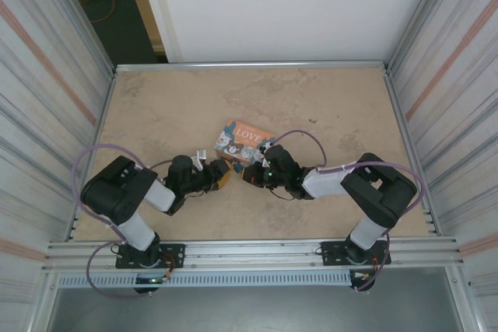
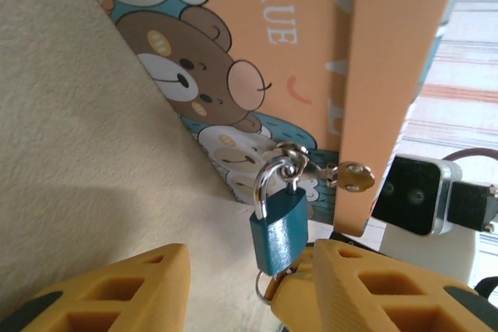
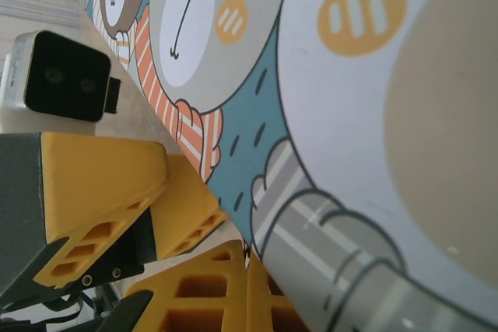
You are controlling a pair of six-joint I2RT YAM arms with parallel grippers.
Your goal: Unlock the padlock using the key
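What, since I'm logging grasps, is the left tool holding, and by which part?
Nothing held: the left tool stands open, the padlock between its fingers, ungripped.

The bottom of the small teal-blue metal padlock point(image 2: 278, 227) sits against a yellow plastic finger point(image 2: 334, 262) of the right gripper, so its keyhole is hidden. A thin silver wire ring point(image 2: 263, 289) peeks out there, mostly hidden too. Ahead of the fingers, the orange-and-teal tin box with cartoon bears point(image 2: 233, 21) runs off the top edge. Right against the right gripper point(image 3: 245, 289), the tin looks blurry and is cut off on all sides but one. What those fingers grip cannot be told.
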